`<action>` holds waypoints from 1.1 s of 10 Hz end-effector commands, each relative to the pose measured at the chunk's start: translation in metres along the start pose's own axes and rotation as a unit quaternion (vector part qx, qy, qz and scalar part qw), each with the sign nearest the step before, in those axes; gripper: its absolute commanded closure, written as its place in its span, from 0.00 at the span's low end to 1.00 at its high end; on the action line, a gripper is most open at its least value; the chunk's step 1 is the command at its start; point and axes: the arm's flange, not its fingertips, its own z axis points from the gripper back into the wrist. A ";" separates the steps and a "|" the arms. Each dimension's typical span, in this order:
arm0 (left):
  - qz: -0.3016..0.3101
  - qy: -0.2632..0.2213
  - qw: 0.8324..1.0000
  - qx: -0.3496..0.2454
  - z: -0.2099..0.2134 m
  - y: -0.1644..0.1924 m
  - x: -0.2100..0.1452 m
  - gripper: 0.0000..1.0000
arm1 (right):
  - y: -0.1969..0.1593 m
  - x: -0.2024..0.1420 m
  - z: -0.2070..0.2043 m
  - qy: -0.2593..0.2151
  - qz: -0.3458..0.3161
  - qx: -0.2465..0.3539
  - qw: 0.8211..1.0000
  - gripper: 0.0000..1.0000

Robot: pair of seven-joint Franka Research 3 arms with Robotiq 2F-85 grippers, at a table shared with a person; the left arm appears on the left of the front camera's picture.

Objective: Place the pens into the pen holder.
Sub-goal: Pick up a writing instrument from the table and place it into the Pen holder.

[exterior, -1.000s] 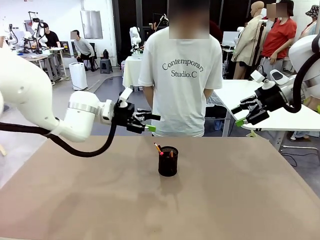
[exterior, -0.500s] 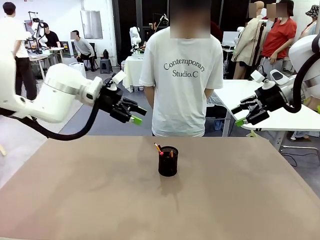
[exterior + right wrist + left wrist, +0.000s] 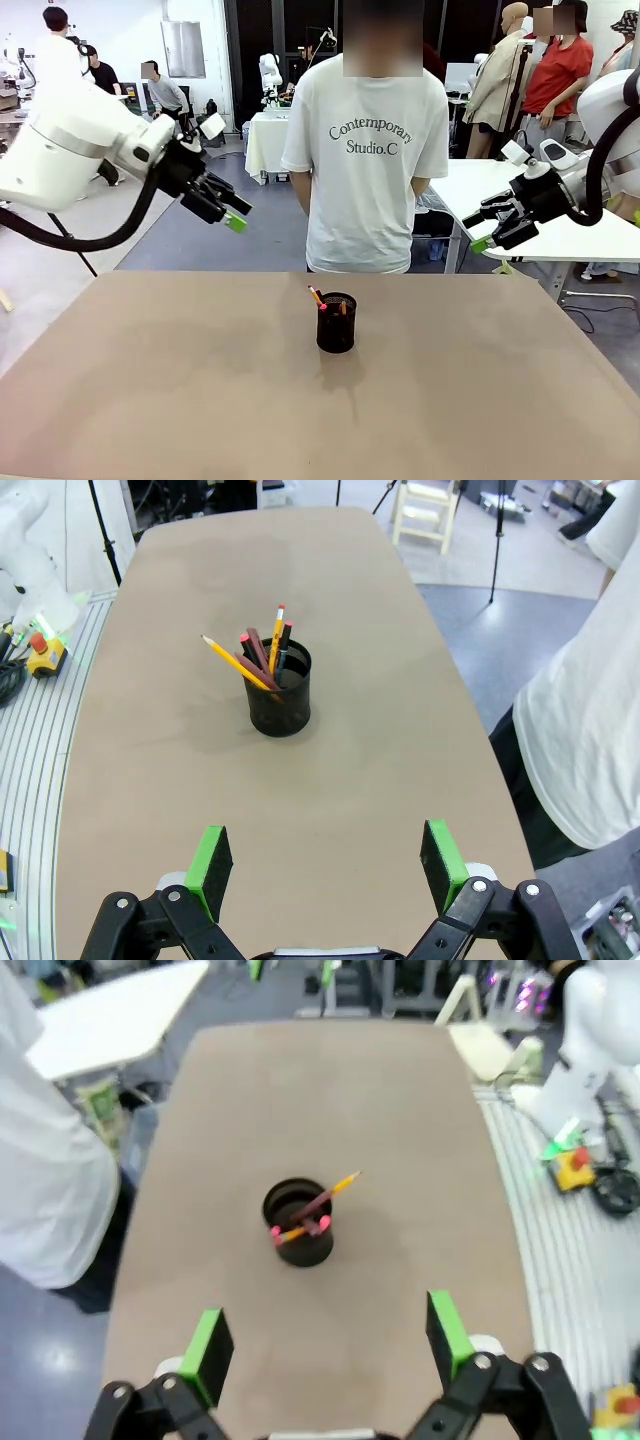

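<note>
Pens (image 3: 262, 655) standing inside pen holder (image 3: 336, 322), mid surface (image 3: 150, 380), leaning out over rim. Left gripper (image 3: 228, 212) has pulled up and away from holder toward own side since a second ago, jaws spread, empty. Right gripper (image 3: 487, 230) unmoved, high to holder's other side, spread, empty. No loose pens near holder; task likely complete.

We see two glossy white arms with rounded shells, a silver ring at the left arm's wrist joint and a thick black cable looping under each. The left gripper (image 3: 226, 209) and right gripper (image 3: 487, 229) are black linkages with bright green pads (image 3: 207, 1351) on the fingertips, and round pivot screws show at the finger joints. The person (image 3: 365, 170) wears a white T-shirt printed "Contemporary Studio.C".
</note>
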 end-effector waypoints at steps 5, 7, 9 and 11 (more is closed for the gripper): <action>-0.019 0.060 0.997 0.036 0.028 -0.012 0.002 0.00 | 0.000 0.003 0.000 0.008 -0.005 -0.002 1.000 0.00; -0.019 0.074 0.996 0.046 0.039 -0.016 0.004 0.00 | 0.000 0.003 0.000 0.008 -0.005 -0.002 1.000 0.00; -0.019 0.078 0.996 0.050 0.042 -0.018 0.005 0.00 | 0.000 0.003 0.000 0.008 -0.005 -0.002 1.000 0.00; -0.015 0.083 0.995 0.048 0.044 -0.018 0.006 0.00 | 0.000 0.003 0.000 0.008 -0.005 -0.002 1.000 0.00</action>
